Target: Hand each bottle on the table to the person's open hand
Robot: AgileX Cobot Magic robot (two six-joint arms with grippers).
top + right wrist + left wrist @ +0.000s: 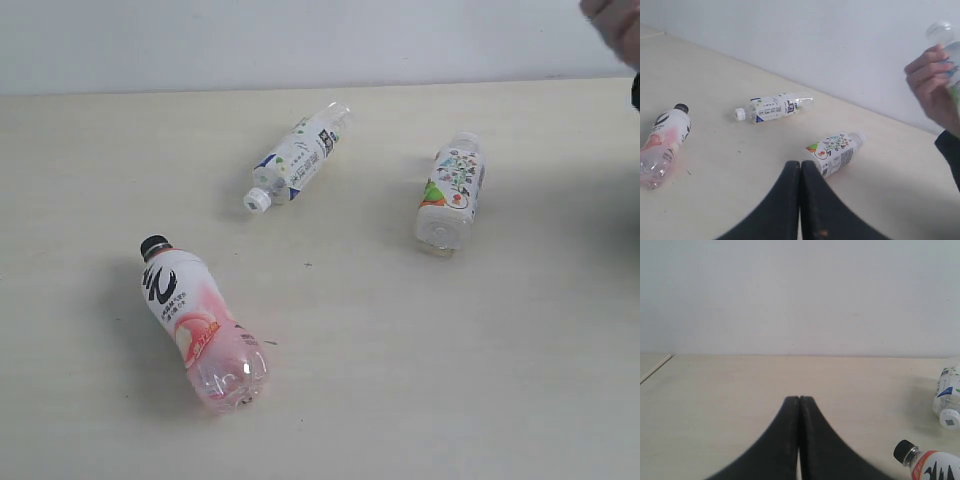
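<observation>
**Desk**: pale beige top carrying three bottles, all lying on their sides and well apart.

**Pink bottle**: near left. The black cap points far-left and the clear base points toward the near edge.

**White bottle**: far, about centre. It lies aslant with its white cap toward the near left.

**Floral bottle**: right of centre, with its base turned toward the near side. It is the closest of the three to the right pincer.

**Fourth bottle**: off the desk, held in the person's hand at the far right. Only part of it is in view. Its label shows some green, but the print is too blurred to read.

**Left pincer**: clenched with the tips pressed together, grasping nothing. It is well up over the desk at the left, and the pink bottle's cap lies off to its right.

**Right pincer**: clenched and empty, high above the desk, well away from the floral bottle.

**Progress:** judged one of four delivered. Three are left on the desk and neither pincer is on a bottle. The hand is wrapped around its bottle, so no open palm is on offer. The floral bottle looks the likeliest next item.
</observation>
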